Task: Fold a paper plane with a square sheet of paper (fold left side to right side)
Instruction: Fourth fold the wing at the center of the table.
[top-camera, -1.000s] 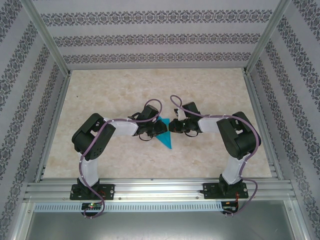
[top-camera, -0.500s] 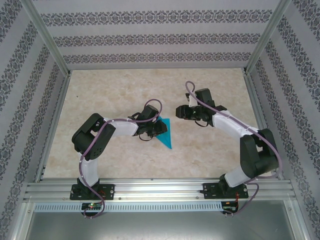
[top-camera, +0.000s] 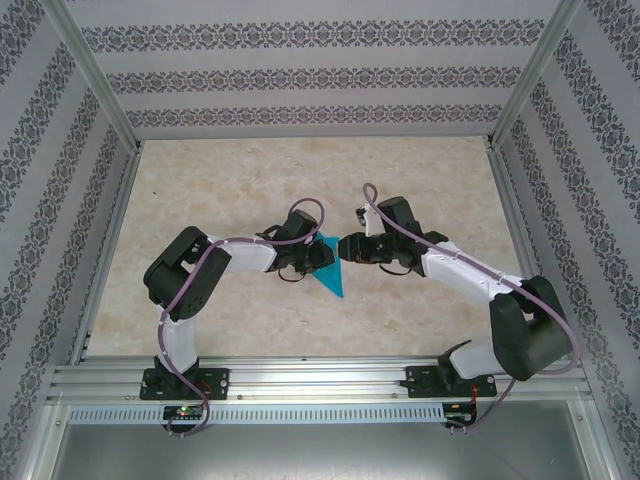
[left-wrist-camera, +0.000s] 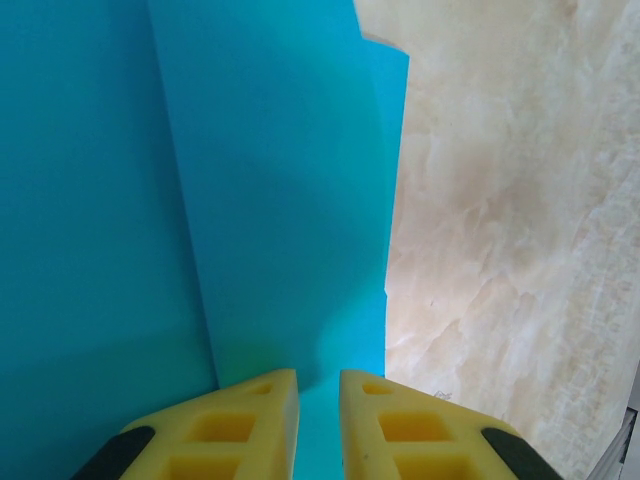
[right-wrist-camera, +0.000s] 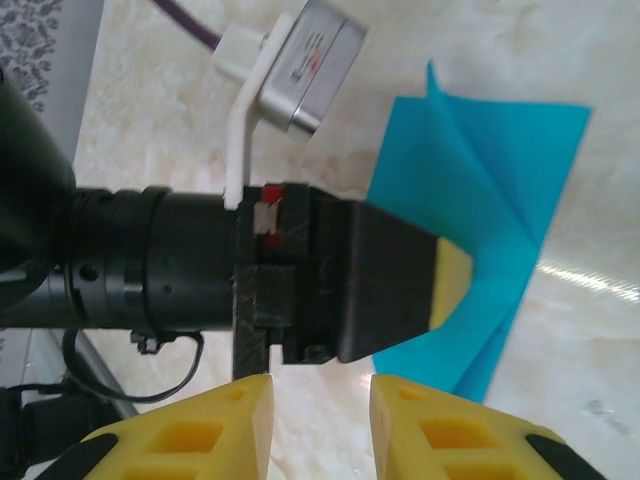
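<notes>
Near the centre of the table (top-camera: 220, 190), the left gripper (left-wrist-camera: 318, 378) is pressing down on the paper plane (top-camera: 333, 275), its tip pointing toward five o'clock. At its two o'clock, the right gripper (right-wrist-camera: 322, 385) is hovering, fingers spread.

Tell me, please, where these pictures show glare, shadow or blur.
Right wrist view: a glare streak lies on the beige marbled table beside the folded teal-blue paper, and the yellow fingers of the right gripper look soft. Left wrist view: a soft shadow darkens the paper near the left gripper. Top view: even light, sharp.
</notes>
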